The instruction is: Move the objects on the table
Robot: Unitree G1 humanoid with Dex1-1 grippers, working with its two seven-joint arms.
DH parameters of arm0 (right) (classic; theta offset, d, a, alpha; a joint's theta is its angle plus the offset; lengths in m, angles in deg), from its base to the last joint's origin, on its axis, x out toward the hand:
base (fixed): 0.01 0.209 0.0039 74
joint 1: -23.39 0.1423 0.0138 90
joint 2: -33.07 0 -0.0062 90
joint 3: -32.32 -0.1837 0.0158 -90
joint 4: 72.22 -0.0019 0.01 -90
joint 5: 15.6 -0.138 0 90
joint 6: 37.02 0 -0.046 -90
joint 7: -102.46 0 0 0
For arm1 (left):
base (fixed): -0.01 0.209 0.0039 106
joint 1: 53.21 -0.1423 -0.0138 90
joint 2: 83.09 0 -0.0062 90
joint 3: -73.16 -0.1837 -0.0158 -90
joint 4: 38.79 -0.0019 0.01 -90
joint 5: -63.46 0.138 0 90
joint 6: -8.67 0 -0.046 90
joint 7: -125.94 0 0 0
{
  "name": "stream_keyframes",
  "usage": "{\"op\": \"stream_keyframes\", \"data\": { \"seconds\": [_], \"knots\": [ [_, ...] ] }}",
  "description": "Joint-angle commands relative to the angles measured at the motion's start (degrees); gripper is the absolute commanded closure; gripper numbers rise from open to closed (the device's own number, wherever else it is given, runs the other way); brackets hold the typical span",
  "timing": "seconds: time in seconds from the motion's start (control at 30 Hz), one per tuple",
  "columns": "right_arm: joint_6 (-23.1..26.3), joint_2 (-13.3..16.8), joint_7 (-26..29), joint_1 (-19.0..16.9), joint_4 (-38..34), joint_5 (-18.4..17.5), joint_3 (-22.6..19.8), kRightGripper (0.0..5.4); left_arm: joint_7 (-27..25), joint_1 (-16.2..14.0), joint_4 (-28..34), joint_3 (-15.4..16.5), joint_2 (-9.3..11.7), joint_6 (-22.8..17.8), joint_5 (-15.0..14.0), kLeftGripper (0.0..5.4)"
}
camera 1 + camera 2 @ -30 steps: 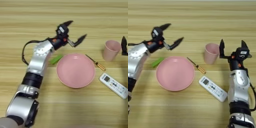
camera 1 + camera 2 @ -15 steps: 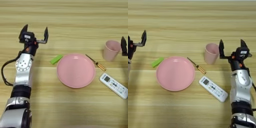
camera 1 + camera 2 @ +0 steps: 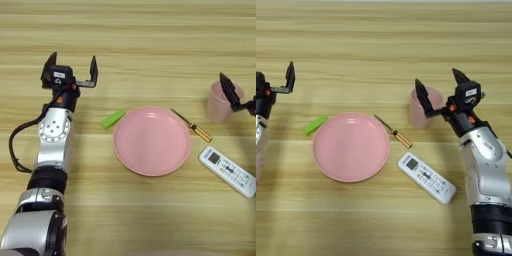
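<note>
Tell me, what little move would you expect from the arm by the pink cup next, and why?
Probably moving on, still open. The right end effector is open, with one finger at the pink cup on its left side and the other beyond it on the right, but the cup sits lower, not between them. The left end effector is open too, over bare table, well away from everything.

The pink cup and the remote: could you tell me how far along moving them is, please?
Nothing looks moved yet. The right gripper is open above the pink cup, which stands on the table. The remote lies untouched beside the pink plate. The left gripper is open, away from both.
</note>
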Motion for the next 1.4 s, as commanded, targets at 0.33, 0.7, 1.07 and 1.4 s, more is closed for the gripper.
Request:
{"op": "stream_keyframes", "data": {
  "seconds": [0.33, 0.7, 1.07, 1.4],
  "knots": [
    [14.71, -0.86, -9.92, -13.63, -14.13, 6.54, 3.01, 0.0, -1.23, 2.48, -3.36, 1.59, 0.87, -0.51, -3.37, 0.01],
    [14.1, -2.46, -11.87, -14.31, -13.42, 9.39, 4.28, 0.0, -1.93, 2.69, -4.19, 1.67, 1.13, 0.33, -3.75, 0.01],
    [12.56, -3.88, -12.99, -9.59, -5.77, 9.5, 3.15, 0.0, -1.93, 2.31, -3.74, 1.42, 1.17, 0.51, -3.52, 0.01],
    [10.6, -3.96, -13.11, -5.18, 1.15, 10.19, 3.07, 0.0, -2.44, 2.24, -3.91, 1.4, 1.37, 0.71, -3.56, 0.01]
  ]
}}
